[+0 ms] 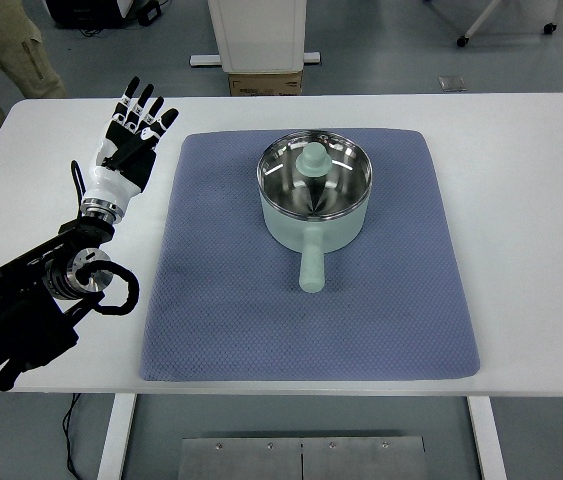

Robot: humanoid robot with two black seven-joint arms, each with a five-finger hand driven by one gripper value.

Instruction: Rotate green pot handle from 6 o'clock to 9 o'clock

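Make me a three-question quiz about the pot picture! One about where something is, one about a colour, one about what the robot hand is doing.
1. Which way does the pot handle point?
A. toward the picture's bottom
B. toward the left
C. toward the top

2. What colour is the mat under the pot?
A. red
B. blue-grey
C. yellow

3. What is the left hand doing?
A. gripping the handle
B. lifting the pot
C. fingers spread, holding nothing

Answers:
1 A, the handle sticks out toward the near table edge.
2 B, the mat is blue-grey against the white table.
3 C, the hand sits left of the mat, away from the pot.
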